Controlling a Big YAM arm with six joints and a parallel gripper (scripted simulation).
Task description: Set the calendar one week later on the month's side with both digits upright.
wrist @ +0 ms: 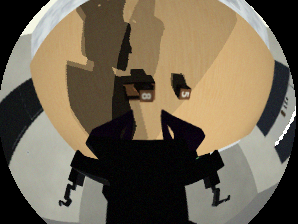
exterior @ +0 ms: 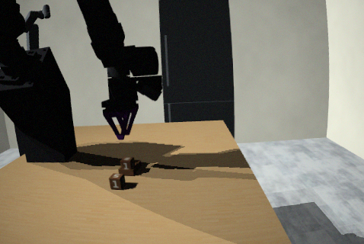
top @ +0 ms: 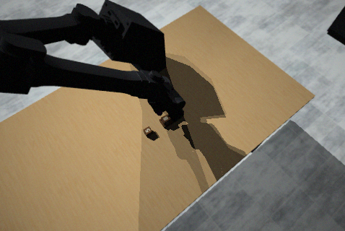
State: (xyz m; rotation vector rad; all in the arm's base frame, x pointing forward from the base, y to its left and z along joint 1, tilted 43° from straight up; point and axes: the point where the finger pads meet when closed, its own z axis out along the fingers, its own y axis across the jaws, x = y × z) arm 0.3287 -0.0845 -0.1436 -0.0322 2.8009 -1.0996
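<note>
At the far left of the exterior view a tall black block (exterior: 40, 110) stands on the back edge of the desk (exterior: 200, 198), with the arm's base joints above it. Right of that the arm (exterior: 101, 34) reaches down and ends in the tool (exterior: 120, 135), which hangs in the air well above the desk top; its purple-edged fingers (exterior: 113, 123) slant inward to a near point, partly closed, and nothing is between them. Below the tool and a little to its right, in the arm's shadow, lie two small brown cubes. The near cube (exterior: 116, 181) sits in lighter wood, apart from the other, with a white 1 on the face toward the exterior camera; the top view shows a 5 on its upper face (top: 148, 131). The far cube (exterior: 127, 165) also shows a 1 to the exterior camera, and it touches a low dark brown piece just to its right (exterior: 136, 168), too small and shadowed to tell what it is. In the top view the far cube (top: 165, 120) lies just at the edge of the tool's dark outline, its upper digit too blurred to read. The wrist view has both cubes ahead of the tool, the left one (wrist: 145, 91) beside a dark shape, the right one (wrist: 182, 90) alone. Farther right, behind the desk, stands a dark cabinet (exterior: 196, 57) against the wall.
</note>
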